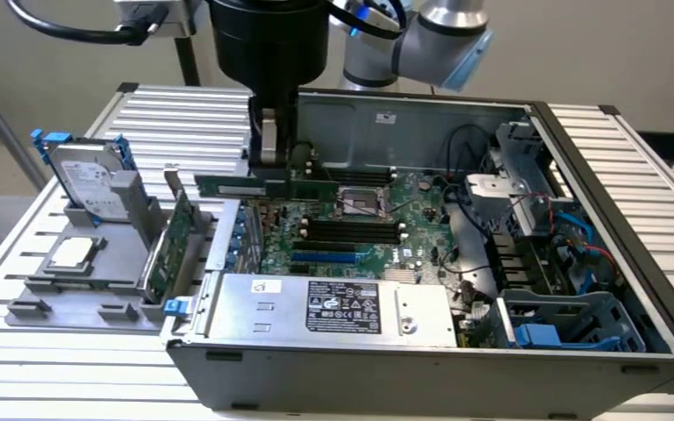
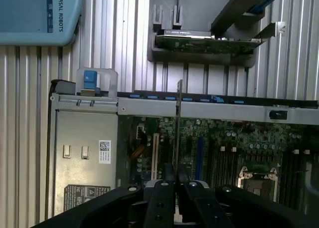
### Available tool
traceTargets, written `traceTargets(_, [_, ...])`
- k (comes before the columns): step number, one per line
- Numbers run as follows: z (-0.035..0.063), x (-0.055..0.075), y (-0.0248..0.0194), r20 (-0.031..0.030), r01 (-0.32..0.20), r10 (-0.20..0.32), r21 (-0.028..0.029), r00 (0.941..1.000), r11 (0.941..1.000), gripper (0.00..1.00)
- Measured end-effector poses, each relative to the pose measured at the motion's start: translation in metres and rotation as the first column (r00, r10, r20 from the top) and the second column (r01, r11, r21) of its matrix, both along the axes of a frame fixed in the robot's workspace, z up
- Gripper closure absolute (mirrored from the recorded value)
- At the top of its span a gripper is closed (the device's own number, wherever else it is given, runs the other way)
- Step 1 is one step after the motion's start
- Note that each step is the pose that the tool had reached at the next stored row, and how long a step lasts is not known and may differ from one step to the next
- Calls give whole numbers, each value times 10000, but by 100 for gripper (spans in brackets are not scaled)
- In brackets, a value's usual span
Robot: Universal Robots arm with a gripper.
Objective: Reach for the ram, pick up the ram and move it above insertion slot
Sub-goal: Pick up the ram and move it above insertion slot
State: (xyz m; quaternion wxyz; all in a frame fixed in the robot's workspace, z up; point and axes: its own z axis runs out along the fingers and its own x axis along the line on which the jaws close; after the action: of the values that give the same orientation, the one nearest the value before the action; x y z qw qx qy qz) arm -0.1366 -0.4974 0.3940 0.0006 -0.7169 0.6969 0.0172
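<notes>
The ram [image 1: 229, 186] is a thin green stick held level in the air over the edge of the open computer case [image 1: 618, 219] on the exterior view's left. My gripper [image 1: 269, 172] comes down from above and is shut on the ram near its middle. In the wrist view the ram [image 2: 178, 120] appears edge-on as a thin line running out from between my gripper's [image 2: 174, 177] dark fingers [image 2: 160, 198]. The black insertion slots [image 1: 349, 230] lie on the green motherboard below and toward the exterior view's right of the ram; in the wrist view these slots [image 2: 225, 164] sit beside the processor socket.
A grey holder rack [image 1: 80, 285] outside the case carries a taller green expansion card [image 1: 176, 239] and a hard drive [image 1: 85, 180]. The silver power supply [image 1: 326, 307] fills the case's front. Cables and a drive cage [image 1: 548, 202] crowd the exterior view's right.
</notes>
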Motion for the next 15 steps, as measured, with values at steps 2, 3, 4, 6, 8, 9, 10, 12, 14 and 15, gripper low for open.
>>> traceTargets(2, [-16,57,65,0,0,0,-11,10000,10000,86])
traceTargets(3, [-25,88,102,0,0,0,-18,10000,10000,86])
traceTargets(4, [-33,115,135,0,0,0,-23,10000,10000,86])
traceTargets(6, [-48,170,204,0,0,0,-34,10000,10000,86])
traceTargets(8, [-59,221,275,0,0,0,-47,10000,10000,86])
traceTargets(9, [-64,248,313,0,0,0,-53,10000,10000,86])
traceTargets(10, [-69,273,348,0,0,0,-59,10000,10000,86])
traceTargets(12, [-80,329,412,0,-1,1,-72,10000,10000,86])
traceTargets(14, [-90,401,457,0,0,0,-83,10000,10000,86])
traceTargets(15, [-95,448,472,0,-1,1,-91,10000,10000,86])
